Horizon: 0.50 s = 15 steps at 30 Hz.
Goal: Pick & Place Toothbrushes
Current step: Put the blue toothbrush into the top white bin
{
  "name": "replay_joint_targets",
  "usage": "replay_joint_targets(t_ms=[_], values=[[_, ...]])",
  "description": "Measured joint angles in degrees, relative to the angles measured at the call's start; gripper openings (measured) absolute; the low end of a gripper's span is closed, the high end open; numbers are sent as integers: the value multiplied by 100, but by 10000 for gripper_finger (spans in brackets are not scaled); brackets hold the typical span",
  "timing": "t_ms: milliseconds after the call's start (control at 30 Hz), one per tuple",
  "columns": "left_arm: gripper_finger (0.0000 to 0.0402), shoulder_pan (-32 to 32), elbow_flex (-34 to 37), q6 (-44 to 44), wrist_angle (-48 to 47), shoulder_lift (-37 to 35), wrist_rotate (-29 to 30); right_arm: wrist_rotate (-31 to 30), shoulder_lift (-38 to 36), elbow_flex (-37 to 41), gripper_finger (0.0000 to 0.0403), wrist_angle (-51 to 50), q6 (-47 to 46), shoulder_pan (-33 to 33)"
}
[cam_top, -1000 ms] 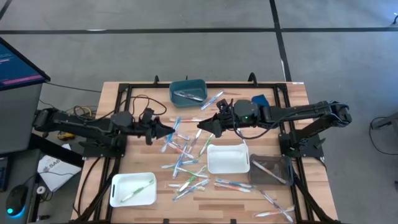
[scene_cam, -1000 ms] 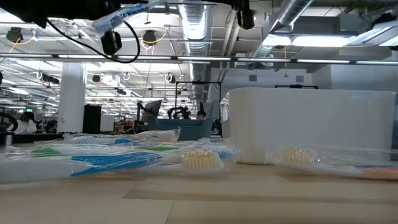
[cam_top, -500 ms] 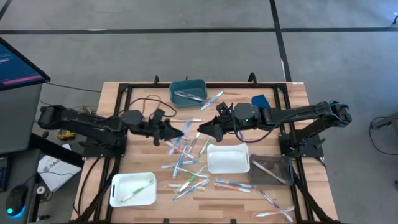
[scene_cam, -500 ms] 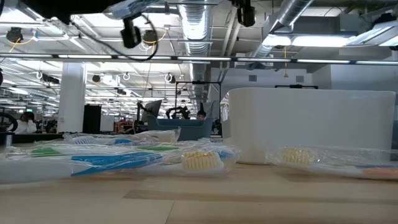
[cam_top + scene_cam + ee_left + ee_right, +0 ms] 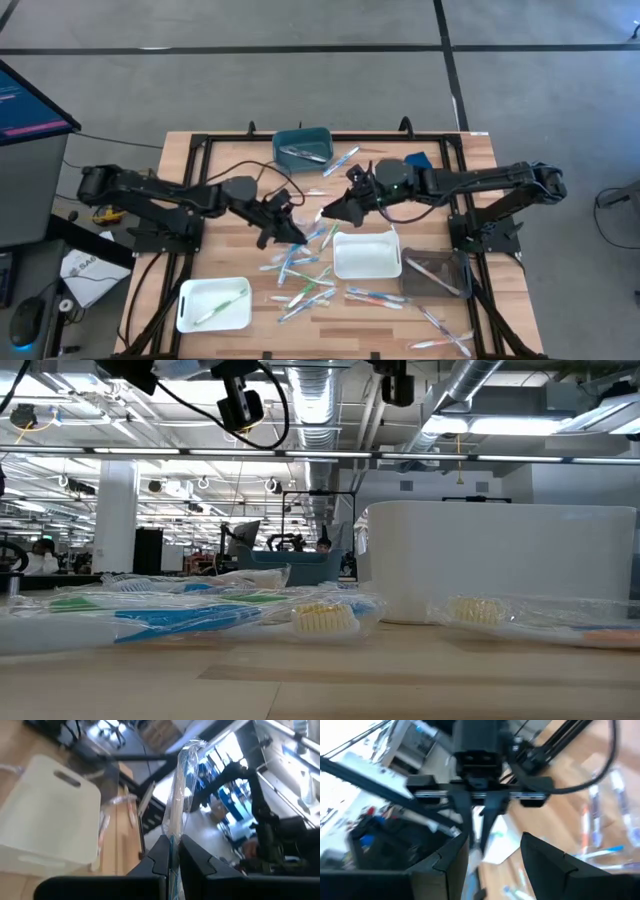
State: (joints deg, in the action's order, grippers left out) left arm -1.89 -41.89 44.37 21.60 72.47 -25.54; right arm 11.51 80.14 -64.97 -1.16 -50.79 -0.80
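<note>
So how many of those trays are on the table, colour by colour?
Teal tray: 1
White tray: 2, one mid-table, one on the left arm's side
Clear tray: 1
Total: 4

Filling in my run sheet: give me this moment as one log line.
left claw: shut on wrapped blue plastic toothbrush, above loose toothbrush pile | right claw: open, empty, facing left claw | phase: carrying
</note>
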Motion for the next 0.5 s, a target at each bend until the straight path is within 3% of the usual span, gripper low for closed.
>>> replay_joint_targets(t_ms=[200, 500], values=[[11, 0, 0, 29, -60, 151, -155, 1303, 81, 0, 173, -79, 17, 98], [11, 0, 0, 55, -499, 151, -173, 1407, 379, 19, 173, -218, -21, 153]])
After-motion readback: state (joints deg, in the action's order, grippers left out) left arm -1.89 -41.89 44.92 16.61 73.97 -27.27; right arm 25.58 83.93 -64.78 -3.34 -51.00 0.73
